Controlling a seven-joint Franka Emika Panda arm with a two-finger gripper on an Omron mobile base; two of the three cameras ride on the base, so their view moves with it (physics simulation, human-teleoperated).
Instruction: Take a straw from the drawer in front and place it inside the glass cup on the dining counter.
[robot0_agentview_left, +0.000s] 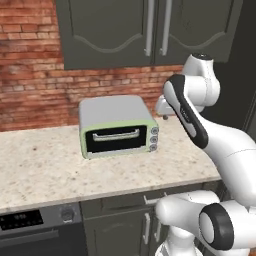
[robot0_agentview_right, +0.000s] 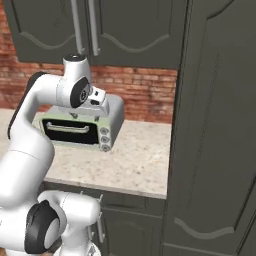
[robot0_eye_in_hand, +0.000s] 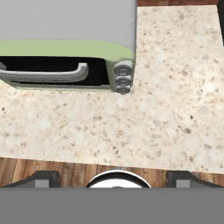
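Bench surface is beige speckled stone, running along a red brick wall and ending at a tall dark cabinet on the right. One toaster oven stands on the bench, grey-topped with a pale green front, one bar handle and three round knobs stacked at its right edge. Two dark upper cabinet doors hang above it, each with one vertical silver handle. Below the bench edge, one appliance control panel with a dial sits at the left, and dark lower cabinet fronts with silver handles sit to its right; the drawer cannot be told apart among these fronts. Wooden flooring shows beyond the bench edge in the hand view. The end effector hangs above the bench just right of the oven, its two fingertips set wide apart at the frame bottom, jaws spread and holding nothing.
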